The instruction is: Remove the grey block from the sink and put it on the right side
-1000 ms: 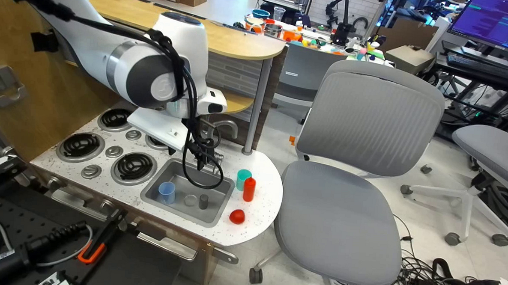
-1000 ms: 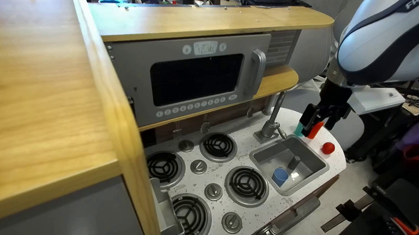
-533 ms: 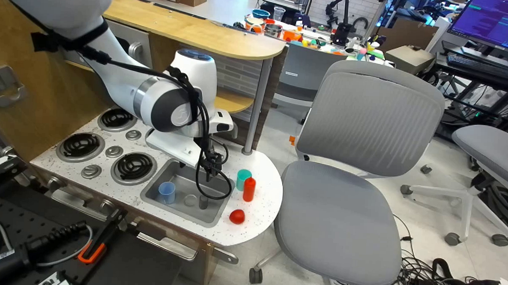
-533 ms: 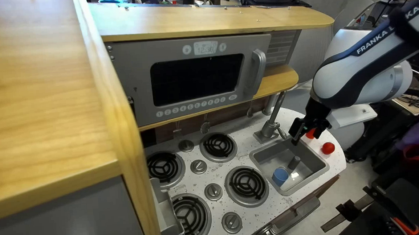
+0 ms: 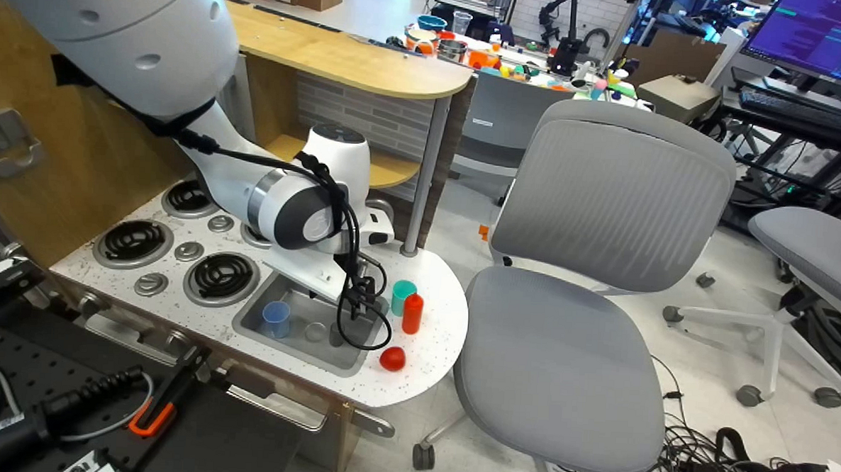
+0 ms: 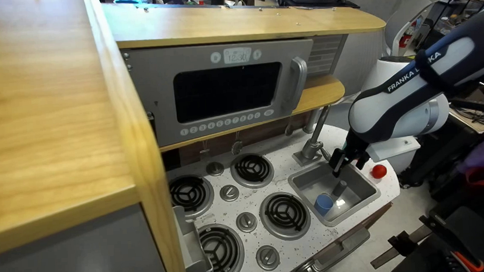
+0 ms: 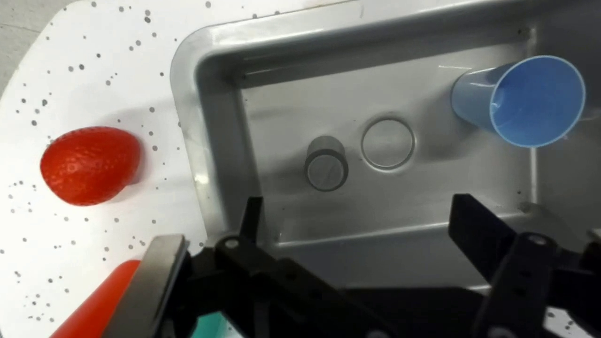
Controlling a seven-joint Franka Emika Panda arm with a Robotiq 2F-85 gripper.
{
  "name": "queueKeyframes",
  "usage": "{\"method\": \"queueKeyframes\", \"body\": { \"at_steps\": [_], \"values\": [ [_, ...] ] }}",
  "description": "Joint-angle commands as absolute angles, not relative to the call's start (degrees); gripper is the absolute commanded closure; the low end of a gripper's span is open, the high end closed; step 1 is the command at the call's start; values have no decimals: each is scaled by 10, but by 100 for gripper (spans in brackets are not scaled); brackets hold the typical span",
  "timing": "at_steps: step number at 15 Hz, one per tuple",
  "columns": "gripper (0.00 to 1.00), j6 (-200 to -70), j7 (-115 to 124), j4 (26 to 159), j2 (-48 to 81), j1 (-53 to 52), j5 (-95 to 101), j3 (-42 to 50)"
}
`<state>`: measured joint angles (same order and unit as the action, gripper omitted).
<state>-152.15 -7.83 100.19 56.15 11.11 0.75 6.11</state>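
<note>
The grey block (image 7: 326, 164) is a small cylinder standing upright on the floor of the grey sink (image 7: 188, 117). In both exterior views the block (image 5: 336, 335) (image 6: 340, 187) shows in the sink (image 6: 355, 208); in one my cables partly cover it. My gripper (image 7: 358, 201) is open and empty, its black fingers wide apart. In the exterior views the gripper (image 6: 348, 170) hangs above the back right part of the sink, higher than the block and not touching it. The speckled white counter (image 5: 436, 279) right of the sink is in view.
A blue cup (image 7: 519, 101) lies tilted at the sink's other end. A red fruit-like object (image 5: 392, 359), a red bottle (image 5: 412, 314) and a teal cup (image 5: 399, 302) stand on the counter beside the sink. A faucet (image 6: 311, 148) rises behind the sink.
The arm has moved right and lower in one exterior view, left and lower in the other, bringing the gripper over the sink. The block and other objects have not moved.
</note>
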Motion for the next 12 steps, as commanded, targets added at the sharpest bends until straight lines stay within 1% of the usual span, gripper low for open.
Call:
{"method": "queueKeyframes", "body": {
  "at_steps": [1,12],
  "values": [
    [0,-1517,-73,951,607,112,19,67],
    [0,-1492,-68,879,681,104,22,69]
  ]
}}
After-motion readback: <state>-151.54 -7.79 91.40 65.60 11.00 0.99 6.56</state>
